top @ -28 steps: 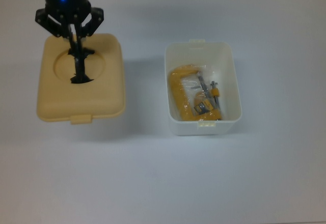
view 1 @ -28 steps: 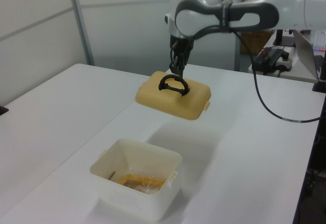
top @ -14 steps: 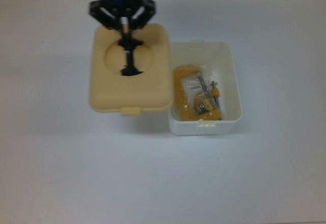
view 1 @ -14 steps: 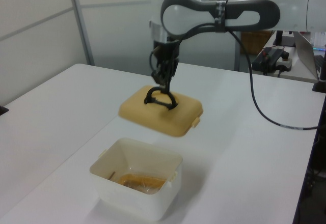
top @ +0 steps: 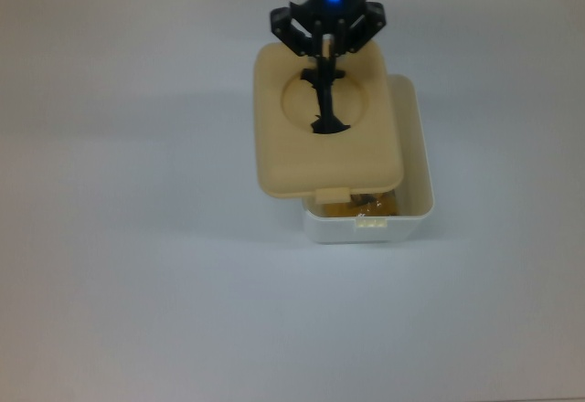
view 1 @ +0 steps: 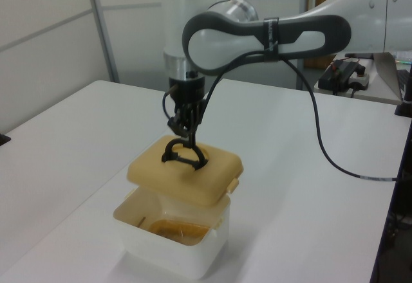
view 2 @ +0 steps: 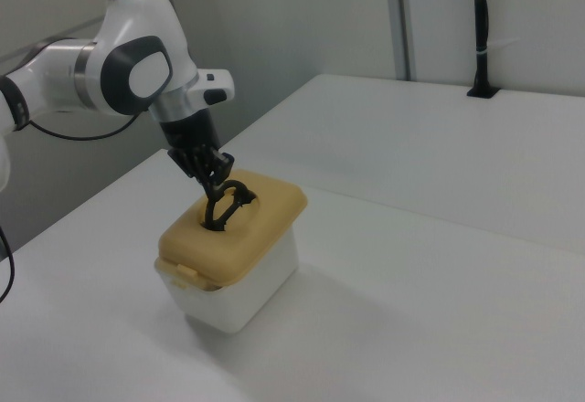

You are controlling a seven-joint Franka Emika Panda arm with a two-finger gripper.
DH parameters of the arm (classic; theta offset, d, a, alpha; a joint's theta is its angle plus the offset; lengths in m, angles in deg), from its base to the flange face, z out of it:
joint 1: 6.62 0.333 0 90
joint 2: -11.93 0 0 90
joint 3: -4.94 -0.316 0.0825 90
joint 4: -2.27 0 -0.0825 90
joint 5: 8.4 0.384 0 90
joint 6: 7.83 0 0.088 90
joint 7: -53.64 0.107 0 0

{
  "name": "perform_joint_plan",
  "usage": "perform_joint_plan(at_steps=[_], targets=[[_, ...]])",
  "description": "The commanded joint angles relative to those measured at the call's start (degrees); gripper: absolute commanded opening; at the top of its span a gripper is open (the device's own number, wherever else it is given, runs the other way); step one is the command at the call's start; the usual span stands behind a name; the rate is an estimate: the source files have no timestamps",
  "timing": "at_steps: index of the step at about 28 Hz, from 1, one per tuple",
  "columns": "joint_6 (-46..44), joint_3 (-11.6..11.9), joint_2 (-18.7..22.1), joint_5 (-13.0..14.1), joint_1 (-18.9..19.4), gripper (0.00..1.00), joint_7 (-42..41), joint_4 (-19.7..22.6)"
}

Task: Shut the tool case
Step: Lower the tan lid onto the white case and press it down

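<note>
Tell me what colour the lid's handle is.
Black. The handle stands out against the tan lid, clearest in the top view.

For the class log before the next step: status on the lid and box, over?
Hand shut on black handle, lid held up. Lid partly over white box, offset toward the top view's left, not seated. Nothing in the way.

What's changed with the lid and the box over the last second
The gripper, shut on the black handle, carried the tan lid across to the top view's right, from beside the white box to above it. It now covers most of the opening, offset toward the top view's left. The box and its yellow contents stayed put.
</note>
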Motion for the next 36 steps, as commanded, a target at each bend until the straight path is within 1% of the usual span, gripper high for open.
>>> perform_joint_plan(at_steps=[1,3,5,7,9,16,24,30,31,32,36], targets=[[-0.73,-0.19,-1.91,-0.39,2.14,0.0,2.94,-0.6],[-0.73,-0.19,-2.7,-0.39,2.75,0.0,3.2,-0.6],[-0.65,-0.19,-3.58,-0.74,4.06,0.0,3.99,-0.6],[-0.56,-0.19,-4.02,-1.35,4.51,0.0,4.52,-0.6],[-0.56,-0.19,-4.11,-1.97,4.69,0.0,4.87,-0.6],[2.78,-0.19,-4.11,-1.97,4.69,0.0,7.16,-0.42],[4.27,-0.19,-4.11,-1.97,4.86,0.0,8.3,-0.16],[4.89,-0.19,-4.99,-2.76,5.57,0.0,9.36,-0.16],[4.89,-0.19,-5.17,-2.85,5.57,0.1,9.36,-0.16],[4.89,-0.19,-5.25,-2.94,5.57,0.17,9.27,-0.16],[4.89,-0.19,-5.52,-3.29,5.57,0.2,9.1,-0.16]])
